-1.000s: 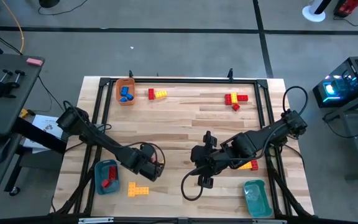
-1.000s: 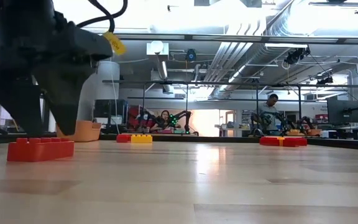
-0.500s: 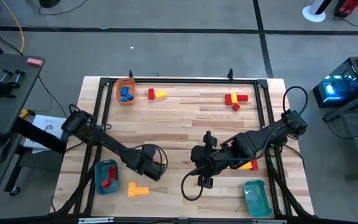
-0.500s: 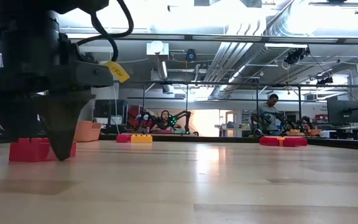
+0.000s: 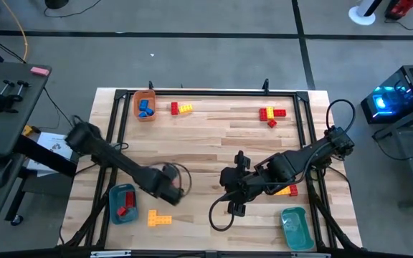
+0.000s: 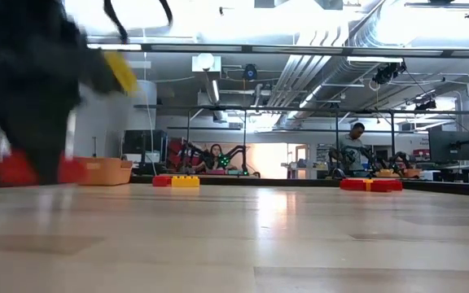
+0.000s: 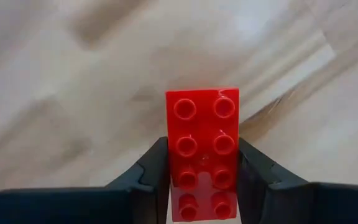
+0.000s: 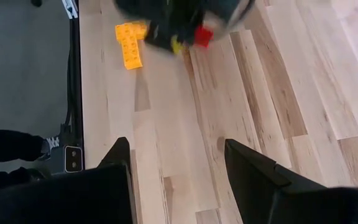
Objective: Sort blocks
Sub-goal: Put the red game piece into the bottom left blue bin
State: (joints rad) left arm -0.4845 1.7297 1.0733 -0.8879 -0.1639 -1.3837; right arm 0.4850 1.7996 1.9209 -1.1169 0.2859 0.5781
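Observation:
My left gripper (image 5: 167,185) is at the near left of the table, shut on a red block (image 7: 202,134) with eight studs, which also shows blurred in the low view (image 6: 10,168). My right gripper (image 8: 179,168) waits open near the table's middle (image 5: 228,193), nothing between its fingers. Yellow blocks (image 5: 158,218) lie flat near the front edge. A red and yellow row (image 5: 181,108) and a red cluster (image 5: 271,115) lie at the far side. An orange and red block (image 5: 287,190) lies beside my right arm. My left gripper pinches the red block's two long sides (image 7: 170,155) between its two fingers, on the half nearer the wrist. The fingers come from above, pointing down, and close across the block's width. The block stays studs up and level, raised just off the table.
A teal tray (image 5: 113,208) holding red blocks stands at the near left, an orange tray (image 5: 145,97) with blue blocks at the far left, another teal tray (image 5: 295,228) at the near right. A dark cable (image 5: 217,215) loops below my right gripper. People show in the room behind.
My left gripper has come down over the red block, shut on its long sides and raised it a little off the table, moving slightly toward the far left. It is blurred with motion now.

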